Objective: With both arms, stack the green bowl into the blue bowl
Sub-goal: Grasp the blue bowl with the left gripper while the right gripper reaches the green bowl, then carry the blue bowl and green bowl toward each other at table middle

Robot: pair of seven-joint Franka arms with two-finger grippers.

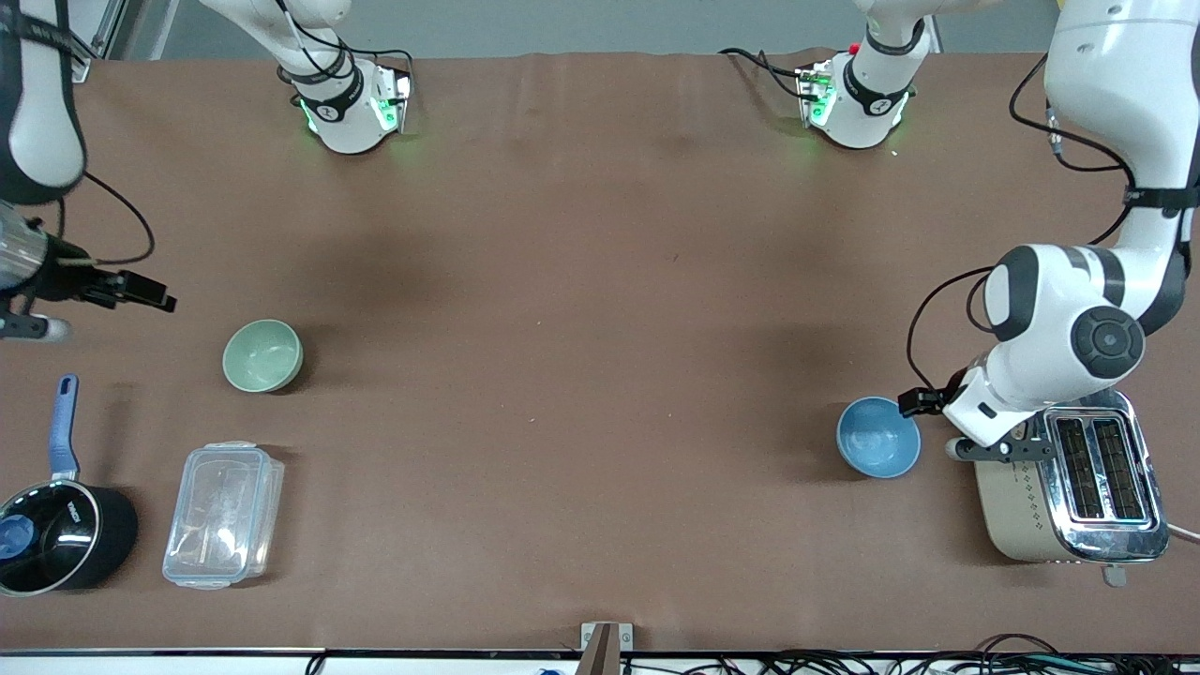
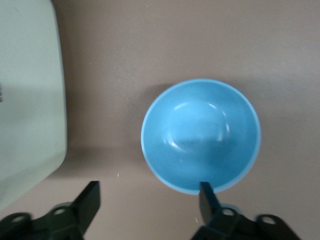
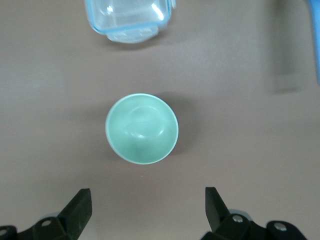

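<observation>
The green bowl stands upright and empty on the brown table toward the right arm's end; it also shows in the right wrist view. My right gripper is open and empty, up over the table beside the green bowl and apart from it. The blue bowl stands upright and empty toward the left arm's end, next to the toaster; it also shows in the left wrist view. My left gripper is open and empty, well above the blue bowl's rim, with one finger over the rim's edge.
A toaster stands close beside the blue bowl under the left arm. A clear lidded container and a black pot with a blue handle lie nearer the front camera than the green bowl.
</observation>
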